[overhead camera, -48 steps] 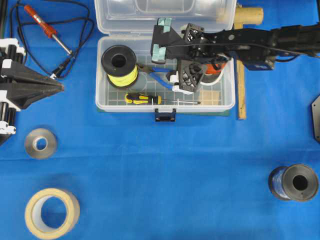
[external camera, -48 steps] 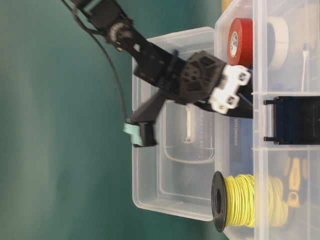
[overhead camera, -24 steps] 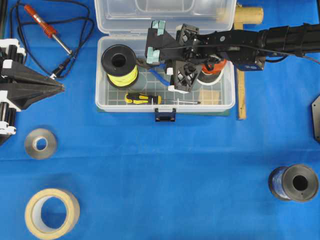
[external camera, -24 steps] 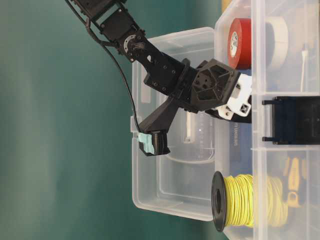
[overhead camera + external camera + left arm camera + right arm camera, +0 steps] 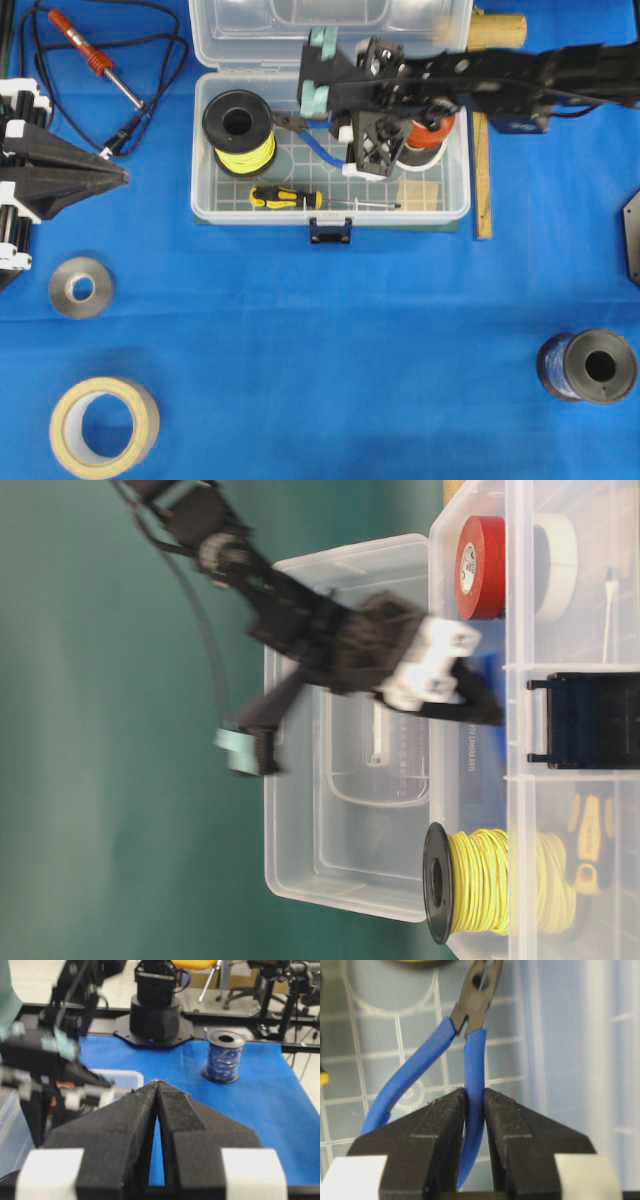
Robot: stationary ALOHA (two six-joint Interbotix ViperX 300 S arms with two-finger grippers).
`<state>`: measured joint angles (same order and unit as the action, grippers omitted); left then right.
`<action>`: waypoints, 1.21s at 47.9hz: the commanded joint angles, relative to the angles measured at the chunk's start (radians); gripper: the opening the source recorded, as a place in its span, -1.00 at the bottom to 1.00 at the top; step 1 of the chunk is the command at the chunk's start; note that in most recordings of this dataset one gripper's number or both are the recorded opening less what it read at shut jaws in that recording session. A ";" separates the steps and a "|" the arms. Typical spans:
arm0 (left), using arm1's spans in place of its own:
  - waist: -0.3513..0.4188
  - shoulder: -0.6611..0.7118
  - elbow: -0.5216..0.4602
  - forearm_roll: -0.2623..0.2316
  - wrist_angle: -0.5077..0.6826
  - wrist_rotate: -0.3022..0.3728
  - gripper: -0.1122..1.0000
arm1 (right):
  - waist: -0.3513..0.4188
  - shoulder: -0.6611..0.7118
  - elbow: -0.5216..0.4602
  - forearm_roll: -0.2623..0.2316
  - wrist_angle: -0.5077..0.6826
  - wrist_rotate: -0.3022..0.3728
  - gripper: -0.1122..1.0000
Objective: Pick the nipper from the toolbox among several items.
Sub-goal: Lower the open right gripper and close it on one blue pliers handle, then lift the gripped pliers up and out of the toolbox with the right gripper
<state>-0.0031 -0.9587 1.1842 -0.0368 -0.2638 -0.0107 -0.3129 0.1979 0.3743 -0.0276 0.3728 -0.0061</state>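
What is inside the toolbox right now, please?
In the toolbox: yellow wire spool, screwdriver, tan block, and the nipper. The right arm hides most of the tape rolls.

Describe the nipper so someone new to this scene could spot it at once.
Find the clear toolbox at the top of the blue table. Inside it, between the yellow wire spool and the red tape roll, lies the nipper. It alone has curved blue handles and dark pointed jaws, and the right gripper clamps one handle.
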 commanded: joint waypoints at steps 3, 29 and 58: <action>-0.002 0.003 -0.012 -0.002 -0.005 -0.002 -0.80 | -0.017 -0.130 -0.009 -0.003 0.018 -0.005 -0.56; -0.002 0.005 -0.011 -0.003 -0.006 -0.002 -0.80 | 0.158 -0.400 0.083 0.002 0.074 0.012 -0.56; -0.002 0.002 -0.002 -0.002 -0.006 0.000 -0.80 | 0.531 -0.241 0.169 0.003 -0.150 0.252 -0.56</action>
<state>-0.0031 -0.9603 1.1888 -0.0383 -0.2638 -0.0107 0.1994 -0.0706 0.5522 -0.0261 0.2684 0.2270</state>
